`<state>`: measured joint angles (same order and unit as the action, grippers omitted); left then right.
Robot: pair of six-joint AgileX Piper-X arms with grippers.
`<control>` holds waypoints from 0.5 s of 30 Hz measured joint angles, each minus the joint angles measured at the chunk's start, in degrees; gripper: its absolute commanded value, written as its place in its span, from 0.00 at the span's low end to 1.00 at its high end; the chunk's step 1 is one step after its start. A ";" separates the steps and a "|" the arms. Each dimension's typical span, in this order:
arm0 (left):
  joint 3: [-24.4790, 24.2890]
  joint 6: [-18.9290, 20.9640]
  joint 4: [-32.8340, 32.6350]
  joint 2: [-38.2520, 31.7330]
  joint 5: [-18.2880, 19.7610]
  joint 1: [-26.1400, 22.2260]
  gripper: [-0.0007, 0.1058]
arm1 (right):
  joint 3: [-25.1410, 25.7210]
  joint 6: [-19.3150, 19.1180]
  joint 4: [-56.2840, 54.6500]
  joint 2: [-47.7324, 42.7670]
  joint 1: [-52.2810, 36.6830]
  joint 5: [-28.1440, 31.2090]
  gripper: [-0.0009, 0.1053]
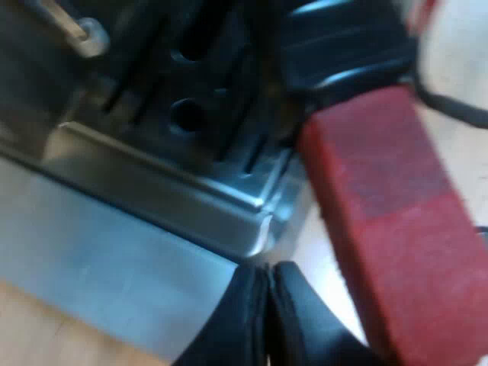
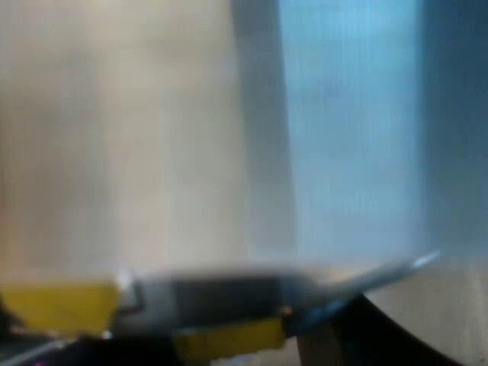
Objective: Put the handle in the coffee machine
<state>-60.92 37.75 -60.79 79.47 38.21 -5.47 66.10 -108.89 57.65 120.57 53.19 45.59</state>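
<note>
Left claw closed; red handle end just beside.

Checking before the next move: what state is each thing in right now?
Left gripper: shut, holding nothing.
Drip tray: seated in place.
Handle: red end beside that tray, not gripped; cannot tell whether it is locked in.

Left wrist cam: angled down, very near the espresso machine at its slotted metal base, with the red handle end close alongside. Right wrist cam: right up against a blue-grey panel, too blurred to place. Overlap between views: can't tell.
</note>
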 measured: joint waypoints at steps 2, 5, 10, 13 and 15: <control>0.00 -0.26 -0.18 -1.62 0.03 1.50 0.01 | 0.00 0.00 0.00 0.00 -0.16 0.42 0.30; 0.00 -0.26 -0.18 -2.83 -0.54 2.76 0.01 | 0.00 0.00 0.00 0.00 -0.16 0.74 0.30; 0.00 0.88 -0.31 -2.85 -1.86 4.17 0.01 | 0.00 0.00 -0.13 0.00 -0.28 1.13 0.30; 0.00 5.06 0.23 -2.85 -3.85 4.95 0.01 | 0.00 0.00 -0.96 0.00 -0.28 1.34 0.30; 0.00 7.70 1.01 -2.85 -4.33 5.24 0.01 | 0.00 0.61 -1.36 0.00 -0.28 1.34 0.30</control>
<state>-60.92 45.45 -59.78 76.63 33.87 -0.23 66.10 -108.28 56.29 120.57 52.91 46.93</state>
